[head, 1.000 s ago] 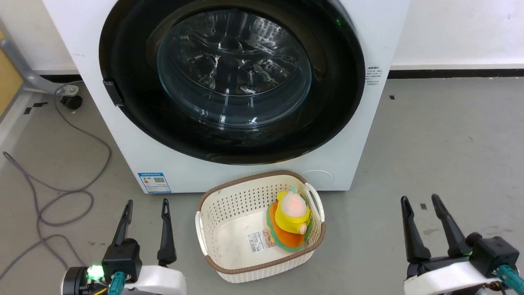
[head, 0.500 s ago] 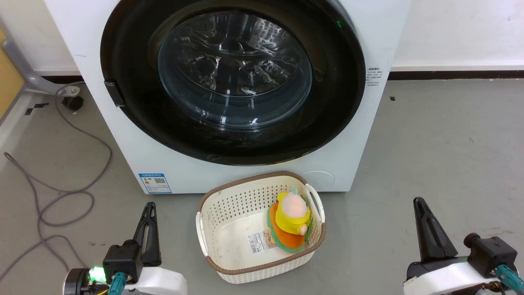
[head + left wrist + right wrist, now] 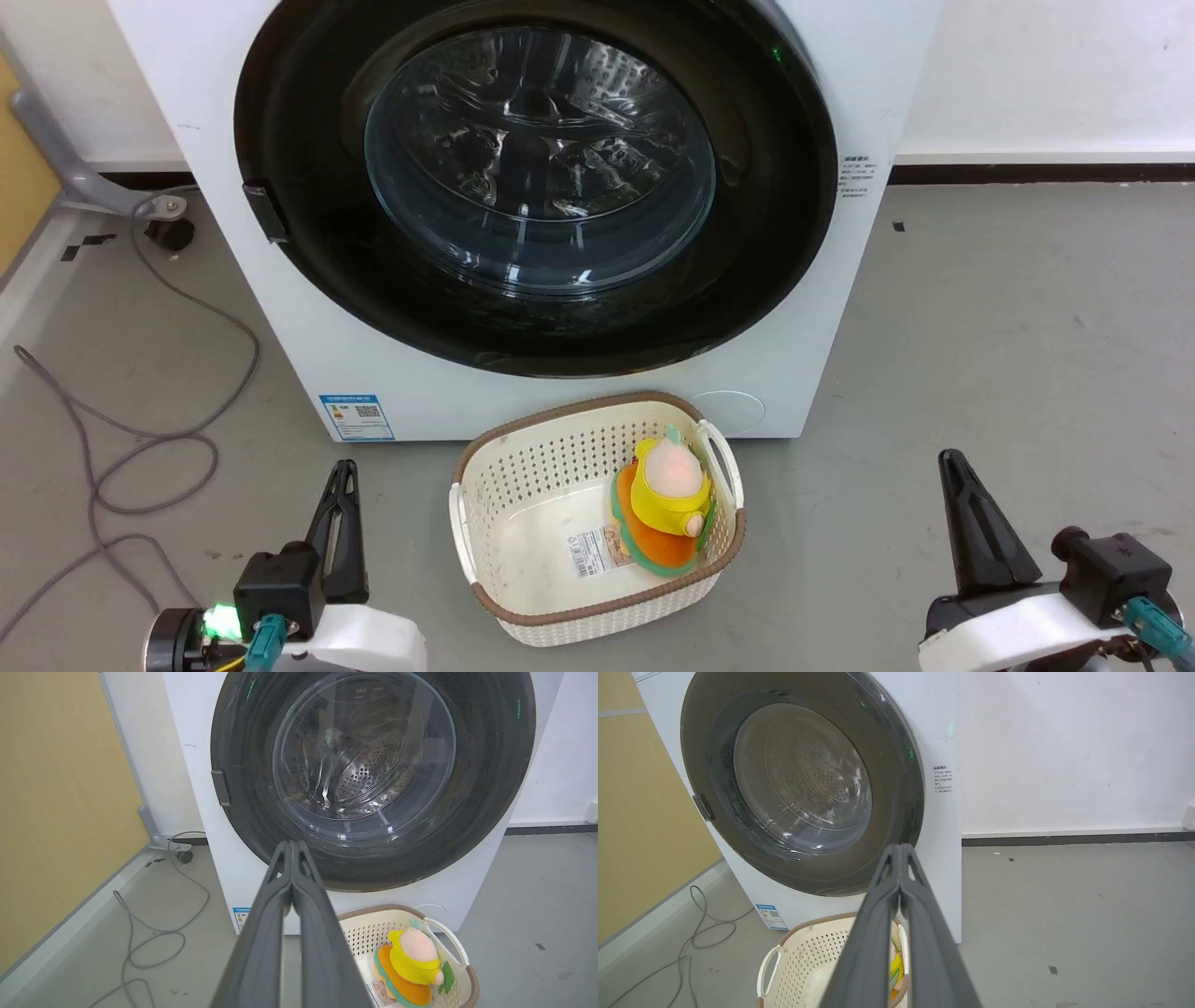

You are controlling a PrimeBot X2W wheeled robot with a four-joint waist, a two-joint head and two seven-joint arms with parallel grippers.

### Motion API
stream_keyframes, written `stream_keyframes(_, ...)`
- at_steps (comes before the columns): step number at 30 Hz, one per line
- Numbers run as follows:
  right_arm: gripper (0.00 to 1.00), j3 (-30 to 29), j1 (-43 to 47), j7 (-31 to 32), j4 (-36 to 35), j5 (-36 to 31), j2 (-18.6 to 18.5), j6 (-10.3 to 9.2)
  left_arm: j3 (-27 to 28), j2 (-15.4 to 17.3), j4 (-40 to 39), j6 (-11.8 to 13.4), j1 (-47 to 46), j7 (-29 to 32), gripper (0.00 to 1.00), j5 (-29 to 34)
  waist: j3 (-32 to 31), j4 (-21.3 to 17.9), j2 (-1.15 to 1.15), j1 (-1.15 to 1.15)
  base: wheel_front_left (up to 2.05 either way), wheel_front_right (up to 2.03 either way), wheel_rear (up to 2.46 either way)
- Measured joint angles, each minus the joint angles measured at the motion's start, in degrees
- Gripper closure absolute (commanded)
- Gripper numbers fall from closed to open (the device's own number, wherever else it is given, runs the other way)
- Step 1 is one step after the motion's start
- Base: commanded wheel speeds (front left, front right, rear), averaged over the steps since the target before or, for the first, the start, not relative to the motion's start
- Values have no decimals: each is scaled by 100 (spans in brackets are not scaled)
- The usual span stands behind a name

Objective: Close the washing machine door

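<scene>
I'm on the washing machine door (image 3: 537, 177) now: it sits flush in the front of the washing machine (image 3: 373, 383), with its black ring tight to the white panel all round, so I judge the close done. My left gripper (image 3: 343, 469) and right gripper (image 3: 950, 459) each have their fingers pressed together on nothing. They hang low on either side of the basket (image 3: 569, 408), well apart from the door, I reckon to keep clear of it.
</scene>
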Motion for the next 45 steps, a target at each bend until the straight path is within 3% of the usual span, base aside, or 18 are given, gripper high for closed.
stream_keyframes(45, 100, 7, 1, 525, -258, -457, 0, 0, 86, -52, -219, -215, 0, 527, 100, 59, -31, 84, 0, 0, 0, 0, 0)
